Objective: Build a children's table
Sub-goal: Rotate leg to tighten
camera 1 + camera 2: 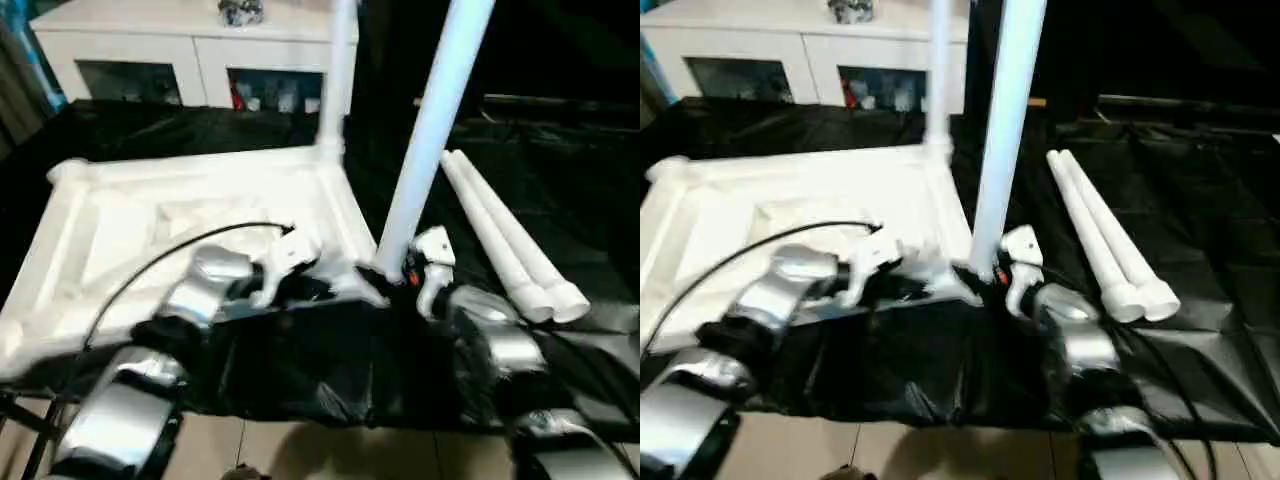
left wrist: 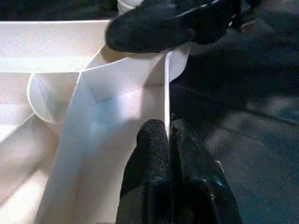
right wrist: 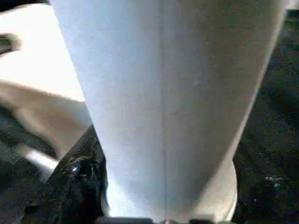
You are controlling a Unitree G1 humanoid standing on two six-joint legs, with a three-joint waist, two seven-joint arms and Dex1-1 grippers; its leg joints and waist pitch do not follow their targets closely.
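Left tool (image 2: 169,135) pinches tabletop (image 1: 200,205) rim; right tool (image 1: 405,272) clasps upright leg (image 1: 430,130).

There is one white tabletop (image 1: 200,215), lying upside down on a black sheet (image 1: 300,365).

There are four white legs. One leg (image 1: 337,70) stands up in a far corner of the tabletop. One leg (image 1: 430,130) stands tilted at the near corner. Two legs (image 1: 505,235) lie side by side on the black sheet.

There are two robot arms, and each has one gripper: the left gripper (image 2: 167,140) and the right gripper (image 1: 415,275). That makes two grippers.

There is one white cabinet (image 1: 190,50) at the back. It has two glass doors. One small dark thing (image 1: 241,12) sits on top of it, too blurry to name.

There is one thin black cable (image 1: 170,255) over the left arm.
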